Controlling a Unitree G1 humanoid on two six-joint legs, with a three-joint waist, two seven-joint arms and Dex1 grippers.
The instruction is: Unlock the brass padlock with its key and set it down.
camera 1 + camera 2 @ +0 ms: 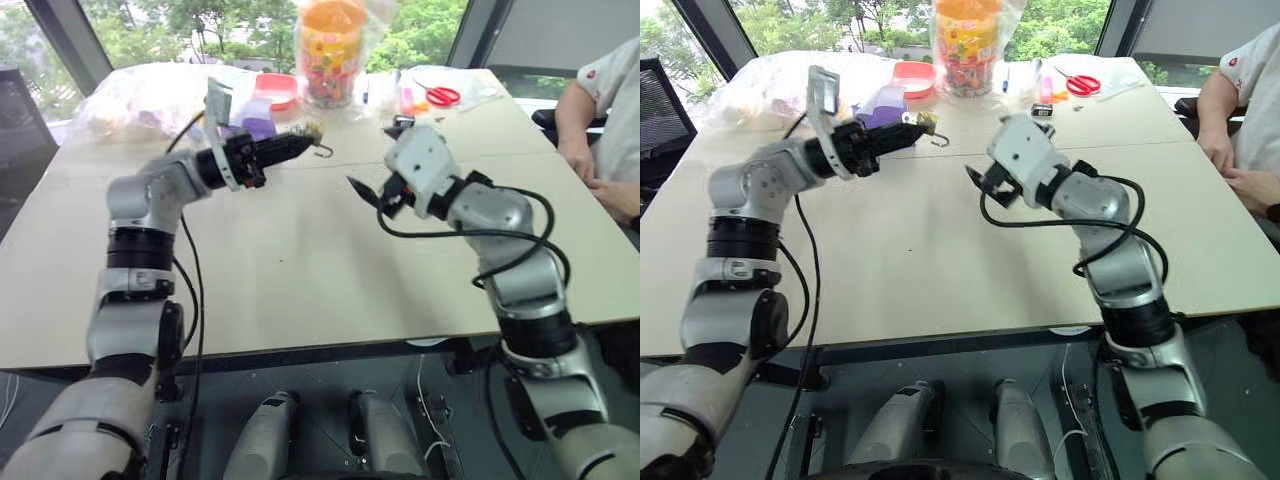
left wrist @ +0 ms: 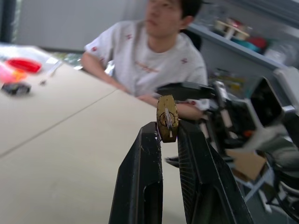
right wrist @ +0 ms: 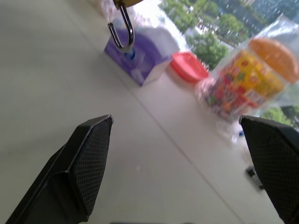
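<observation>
left wrist view: left gripper [image 2: 169, 133] fingers pinch the brass padlock [image 2: 167, 118] at their tips, keyhole outward, shackle hanging free; right gripper [image 1: 981, 182] gapes wide, empty, likely just released.

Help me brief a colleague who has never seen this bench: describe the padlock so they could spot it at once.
Start at the wide pale table and follow the left gripper held above it. Pinched between its black fingertips is the brass padlock, tiny and golden. Its thin silvery shackle hangs open like a hook, unlike anything in the clutter behind.
</observation>
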